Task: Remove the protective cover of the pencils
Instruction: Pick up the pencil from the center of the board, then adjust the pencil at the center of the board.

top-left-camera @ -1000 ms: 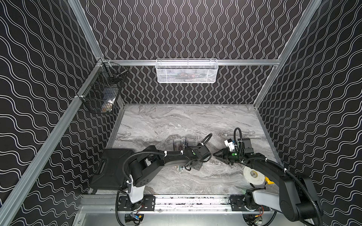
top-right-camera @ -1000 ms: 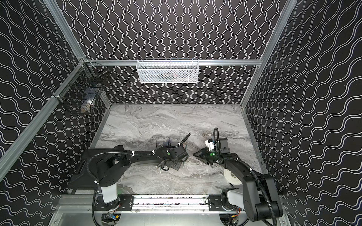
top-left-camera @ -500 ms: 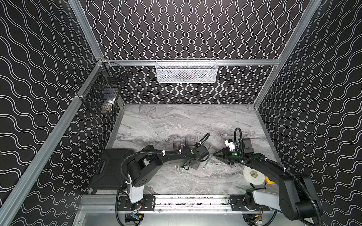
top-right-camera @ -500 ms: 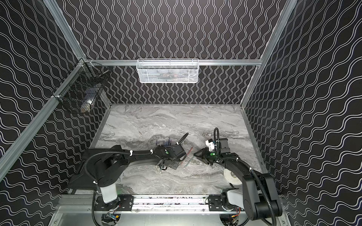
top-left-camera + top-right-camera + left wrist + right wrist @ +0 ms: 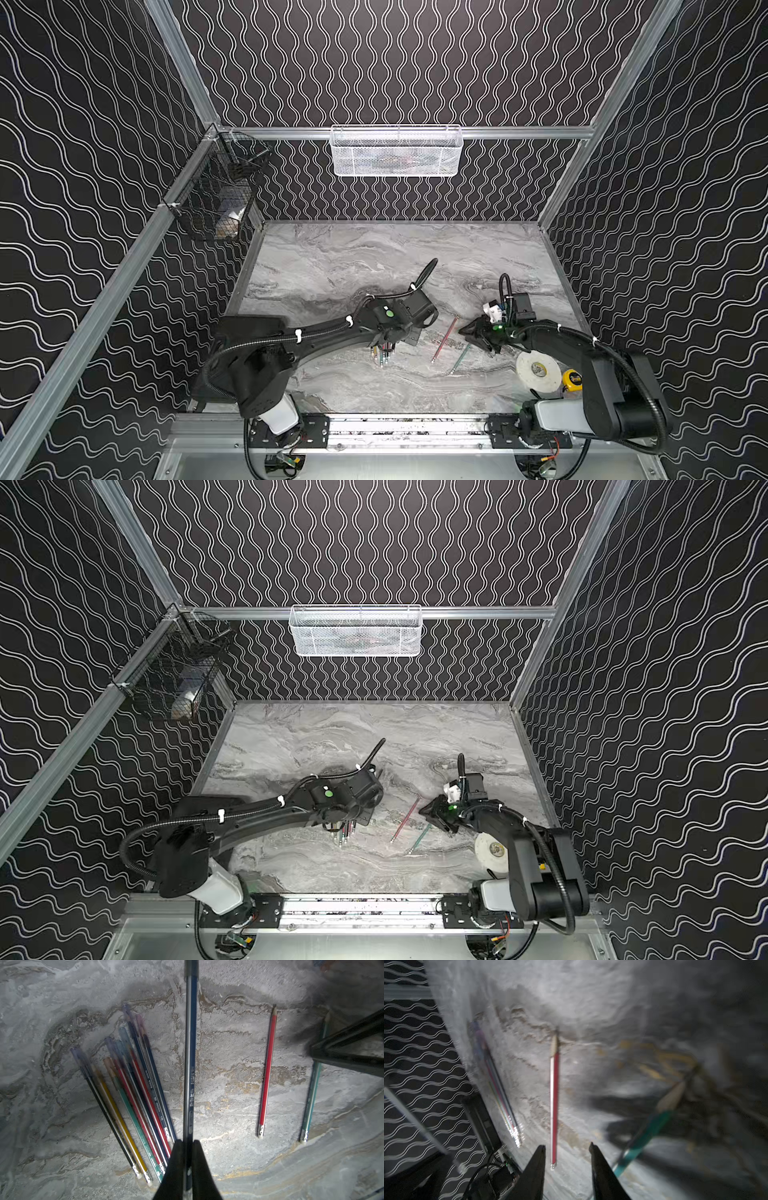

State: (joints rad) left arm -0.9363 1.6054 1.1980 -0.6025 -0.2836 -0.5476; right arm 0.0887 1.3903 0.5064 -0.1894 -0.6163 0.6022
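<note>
While the marble surface filled most of the cell, the left arm reached over its middle and the right arm sat low close by. A bundle of capped pencils lay fanned on the surface just beside the left fingers, with translucent caps on the tips. The left fingers were clamped narrow on a blue pencil near its eraser end, shaft pointing straight out. Its far tip looked capped but was too dim to be sure. The red pencil and green pencil lay apart from the bundle, tips bare, between the two arms. The right fingers stood partly apart and empty, above the green pencil's tip end.

Risks: the grip was at one end of a long thin shaft, so a pull on the cap could pivot the pencil or slide it out. The small clear cap was easy to miss, and the right fingers might pinch wood instead. A swinging shaft could scatter the bundle or roll the loose pencils.

Versus a second earlier, the left fingers had closed down and the left wrist had lifted well up. The red pencil showed more plainly in the top views. The right arm had shifted a little, its fingers lower.
</note>
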